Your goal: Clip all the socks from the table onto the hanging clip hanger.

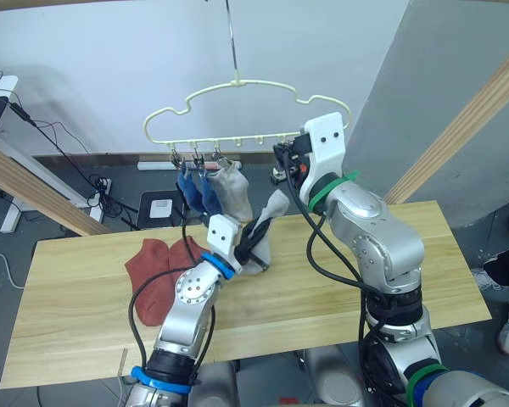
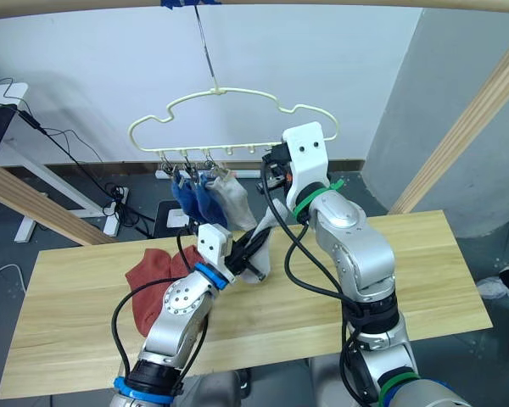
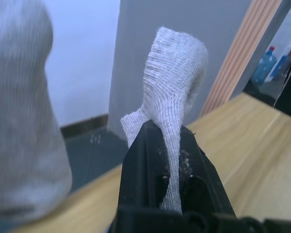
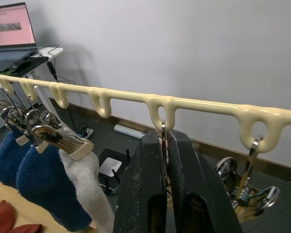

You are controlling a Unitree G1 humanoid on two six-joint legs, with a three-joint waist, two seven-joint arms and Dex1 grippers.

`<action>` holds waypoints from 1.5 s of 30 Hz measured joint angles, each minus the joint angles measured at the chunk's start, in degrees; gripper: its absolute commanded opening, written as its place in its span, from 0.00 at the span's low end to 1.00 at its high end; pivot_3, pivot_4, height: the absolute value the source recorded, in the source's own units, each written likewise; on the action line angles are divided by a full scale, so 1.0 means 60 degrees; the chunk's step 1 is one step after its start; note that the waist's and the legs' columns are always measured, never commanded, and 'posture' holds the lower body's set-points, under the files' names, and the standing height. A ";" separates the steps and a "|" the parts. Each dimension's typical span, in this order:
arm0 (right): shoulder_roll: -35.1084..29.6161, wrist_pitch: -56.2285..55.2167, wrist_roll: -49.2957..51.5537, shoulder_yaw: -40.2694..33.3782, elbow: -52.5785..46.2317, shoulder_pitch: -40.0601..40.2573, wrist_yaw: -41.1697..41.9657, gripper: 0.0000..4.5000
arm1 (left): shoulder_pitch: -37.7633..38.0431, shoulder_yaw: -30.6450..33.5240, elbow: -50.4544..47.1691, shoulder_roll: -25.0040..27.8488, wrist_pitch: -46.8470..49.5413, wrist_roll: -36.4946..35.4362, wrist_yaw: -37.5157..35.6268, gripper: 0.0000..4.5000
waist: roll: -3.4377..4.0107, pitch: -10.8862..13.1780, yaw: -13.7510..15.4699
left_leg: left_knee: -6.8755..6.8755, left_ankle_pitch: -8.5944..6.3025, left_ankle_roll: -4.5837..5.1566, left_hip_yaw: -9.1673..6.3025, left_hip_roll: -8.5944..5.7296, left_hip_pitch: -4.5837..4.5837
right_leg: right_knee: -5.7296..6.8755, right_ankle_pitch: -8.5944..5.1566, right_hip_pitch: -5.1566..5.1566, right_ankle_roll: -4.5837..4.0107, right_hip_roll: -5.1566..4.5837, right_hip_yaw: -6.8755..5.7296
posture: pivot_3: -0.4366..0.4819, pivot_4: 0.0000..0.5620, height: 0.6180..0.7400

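A: What's the surface and the room like?

B: A long table (image 1: 407, 288) of light wooden planks, bare across its right half and along the near edge. Behind it a white wall, dark floor with cables and a white power box (image 1: 161, 207), and slanted wooden beams (image 1: 34, 191) at both sides.

A: Where are the socks?

B: Two rust-red socks (image 1: 157, 271) lie flat on the left part of the table. Two blue socks (image 1: 197, 192) and one light grey sock (image 1: 232, 191) hang from clips at the left end of the clip hanger (image 1: 237, 110), which dangles on its metal hook above the far edge. The other grey sock (image 3: 172, 107) is pinched in the left gripper (image 3: 172, 170), fingers closed on its cuff end, raised above the table just below the hanger.

A: And the right claw?

B: The right gripper (image 4: 165, 160) is up at the hanger's lower bar, fingers pressed together around a metal clip (image 4: 163, 133) hanging from one loop.

A: Anything crowding the space?

B: The hanging socks sit just left of the clamped clip; more clips (image 4: 247, 179) hang to its other side. The right arm's black cables loop between the two arms
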 measured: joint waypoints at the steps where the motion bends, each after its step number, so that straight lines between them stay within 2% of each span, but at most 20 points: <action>1: 0.0005 0.0016 0.0008 -0.0003 -0.0007 0.0000 0.0000 0.00 | -0.0023 -0.0003 0.0003 0.0005 -0.0070 0.0008 -0.0003 0.00 | 0.0000 0.0000 -0.0004 | -0.0001 0.0000 0.0000 -0.0001 0.0001 0.0000 | 0.0000 0.0000 0.0000 0.0000 0.0001 -0.0001 | 0.22 0.51 1.00; 27: -0.0042 0.0396 0.0429 -0.0063 -0.0158 0.0011 0.0009 0.00 | -0.0770 0.0383 0.0298 -0.0007 -0.0087 -0.0333 0.0005 0.00 | -0.0001 0.0000 -0.0009 | -0.0002 0.0000 0.0000 -0.0003 -0.0001 -0.0001 | 0.0000 0.0000 0.0000 0.0001 0.0003 -0.0004 | 0.22 0.49 1.00; 28: -0.0026 0.0395 0.0434 -0.0068 -0.0159 0.0012 0.0006 0.13 | -0.0796 0.0391 0.0345 -0.0009 -0.0082 -0.0338 0.0010 0.00 | -0.0001 0.0000 -0.0008 | -0.0001 0.0000 0.0000 -0.0003 -0.0001 -0.0001 | 0.0000 0.0000 0.0000 0.0001 0.0003 -0.0004 | 0.22 0.49 1.00; 35: -0.0076 0.0549 0.0532 -0.0098 -0.0160 0.0095 0.0009 0.70 | -0.0850 0.0394 0.0394 -0.0014 -0.0082 -0.0341 0.0020 0.00 | -0.0001 0.0000 -0.0013 | -0.0003 0.0000 0.0000 -0.0003 0.0000 -0.0003 | 0.0000 0.0000 -0.0003 0.0001 0.0003 -0.0003 | 0.22 0.49 1.00; 38: -0.0465 0.0821 0.0825 -0.0105 -0.0476 0.0335 0.0350 0.70 | -0.0945 0.0393 0.0462 -0.0001 -0.0074 -0.0299 0.0084 0.00 | -0.0001 0.0000 -0.0001 | -0.0003 0.0000 0.0000 -0.0004 -0.0002 -0.0006 | -0.0004 -0.0001 -0.0002 0.0001 0.0003 -0.0004 | 0.22 0.49 1.00; 45: -0.1852 0.1150 0.1474 -0.0059 -0.1590 0.0767 0.1356 0.71 | -0.0971 0.0383 0.0526 0.0102 0.0117 -0.0340 -0.0040 0.46 | -0.0001 0.0000 -0.0021 | -0.0005 0.0000 0.0000 -0.0004 -0.0001 -0.0006 | -0.0004 -0.0002 -0.0003 0.0003 0.0009 -0.0004 | 0.21 0.49 1.00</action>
